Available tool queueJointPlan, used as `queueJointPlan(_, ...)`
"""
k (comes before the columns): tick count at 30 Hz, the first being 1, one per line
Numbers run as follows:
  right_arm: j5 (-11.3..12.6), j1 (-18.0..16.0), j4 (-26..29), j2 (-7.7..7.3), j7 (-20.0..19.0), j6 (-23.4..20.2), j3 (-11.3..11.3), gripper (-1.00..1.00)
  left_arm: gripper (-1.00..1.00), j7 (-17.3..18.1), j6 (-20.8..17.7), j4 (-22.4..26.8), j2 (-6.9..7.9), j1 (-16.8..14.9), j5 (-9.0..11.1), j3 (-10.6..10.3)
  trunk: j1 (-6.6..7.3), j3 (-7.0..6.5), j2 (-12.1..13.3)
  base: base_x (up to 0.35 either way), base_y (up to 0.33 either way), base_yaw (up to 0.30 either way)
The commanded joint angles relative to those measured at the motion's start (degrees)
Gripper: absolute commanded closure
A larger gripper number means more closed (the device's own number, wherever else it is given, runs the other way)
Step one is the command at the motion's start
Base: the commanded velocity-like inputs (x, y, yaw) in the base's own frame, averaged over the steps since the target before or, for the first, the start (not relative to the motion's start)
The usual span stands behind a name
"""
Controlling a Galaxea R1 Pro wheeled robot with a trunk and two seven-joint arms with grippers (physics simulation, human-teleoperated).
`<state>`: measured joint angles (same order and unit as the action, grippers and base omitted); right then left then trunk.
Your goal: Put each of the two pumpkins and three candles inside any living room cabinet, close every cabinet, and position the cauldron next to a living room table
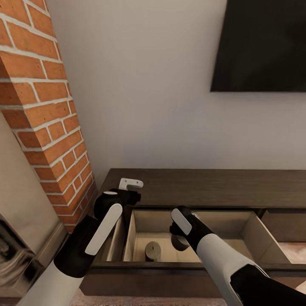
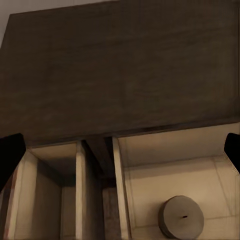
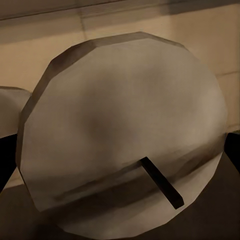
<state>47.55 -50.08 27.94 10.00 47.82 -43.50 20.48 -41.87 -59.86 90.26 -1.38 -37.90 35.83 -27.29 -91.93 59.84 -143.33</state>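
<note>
- Two arms are reaching from the bottom of the head view toward the cabinet (image 1: 204,187), a long, low, dark brown unit standing against a pale wall.
- One drawer (image 1: 250,238) of the cabinet is standing open, showing pale wood walls and floor, and a narrower pale compartment (image 1: 112,244) is showing open just beside it, on the robot's left.
- One candle (image 1: 153,250), a short grey cylinder with a small dark wick, is standing upright on the drawer floor toward the robot's left.
- A second candle (image 3: 125,135) is looming large in the right wrist view, its flat top and dark wick turned to the camera; in the head view it is sitting right under the right gripper (image 1: 180,236), mostly hidden by the wrist.
- Whether the right gripper is clamped on this candle or merely poised around it is more than I can tell, since the fingers are showing only as dark slivers at the edges of the wrist view.
- The left gripper (image 1: 131,196) is hanging over the cabinet top near the drawer's rear corner, its fingers (image 2: 9,155) standing wide apart and holding nothing.
- The small white piece showing against the cabinet top is part of the left gripper itself.
- A brick column (image 1: 46,114) is rising on the robot's left, and a dark screen (image 1: 263,42) is hanging on the wall above.
</note>
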Motion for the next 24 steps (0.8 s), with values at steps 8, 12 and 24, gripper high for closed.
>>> queueJointPlan(8, 0.2, 0.0, 0.6, 0.00, 0.2, -0.2, 0.5, 1.00, -1.00, -0.7, -0.1, 1.2, 0.45, 0.7, 0.6, 0.0, -0.19, 1.84, -0.1, 0.000, 0.000, 0.000)
queueJointPlan(12, 0.2, 0.1, 0.7, 0.00, -0.2, -0.2, 0.5, 1.00, -1.00, -0.7, -0.1, 1.2, 0.49, 0.8, 0.6, 0.0, -0.29, 2.72, -0.2, 0.000, 0.000, 0.000)
queueJointPlan(24, -1.2, 0.1, 0.6, 0.00, -0.7, 1.2, 0.8, 1.00, -1.00, -0.7, -0.1, 1.2, 0.50, 0.8, 0.6, -0.1, -0.60, 5.38, -0.4, 0.000, 0.000, 0.000)
